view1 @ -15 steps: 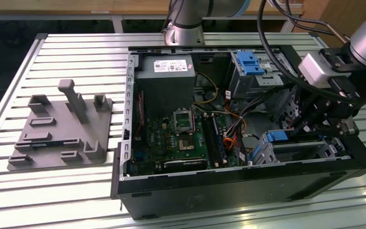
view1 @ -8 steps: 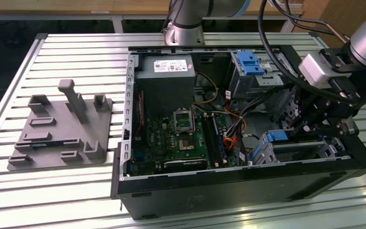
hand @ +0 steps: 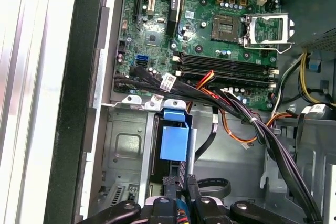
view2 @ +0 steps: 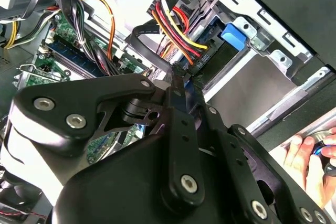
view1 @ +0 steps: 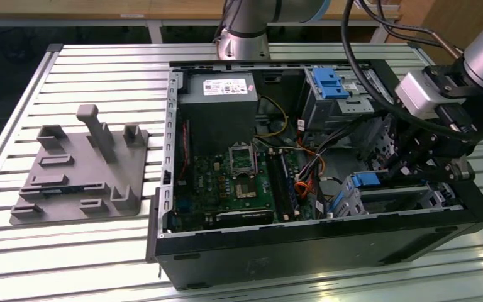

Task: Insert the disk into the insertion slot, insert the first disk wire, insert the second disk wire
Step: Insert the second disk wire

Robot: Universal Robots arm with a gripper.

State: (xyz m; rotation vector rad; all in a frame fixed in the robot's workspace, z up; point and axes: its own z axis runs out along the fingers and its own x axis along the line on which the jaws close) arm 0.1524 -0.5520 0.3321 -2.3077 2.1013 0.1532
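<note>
Up close in the second wrist view: black linkage of the pincer [view2: 181, 80], fingers pressed almost together, apparently pinching the end of a black plug [view2: 195, 59] fed by red, yellow and black wires [view2: 178, 27]. Held right against the blue end of the disk [view2: 233, 36]; cannot tell whether fully seated.

Seen in the first wrist view: disk standing on its edge inside the insertion slot [hand: 123, 150], blue carrier end turned toward the motherboard [hand: 210, 24], pincer tips just beside that end. Dark cable bundle [hand: 247, 119] draped across the slot's edge.

Sits in the near corner of the open computer case [view1: 309, 242], toward the exterior view's right. Farther back along the same side, a taller cage [view1: 346, 110] with a blue latch [view1: 329, 82]; power supply [view1: 221, 88] at the rear.

Glimpsed at the edge of the second wrist view, outside the case: a person's hand [view2: 307, 163].

Case resting on a slatted tabletop [view1: 99, 63], with a grey fixture [view1: 82, 176] well apart on the exterior view's left.
</note>
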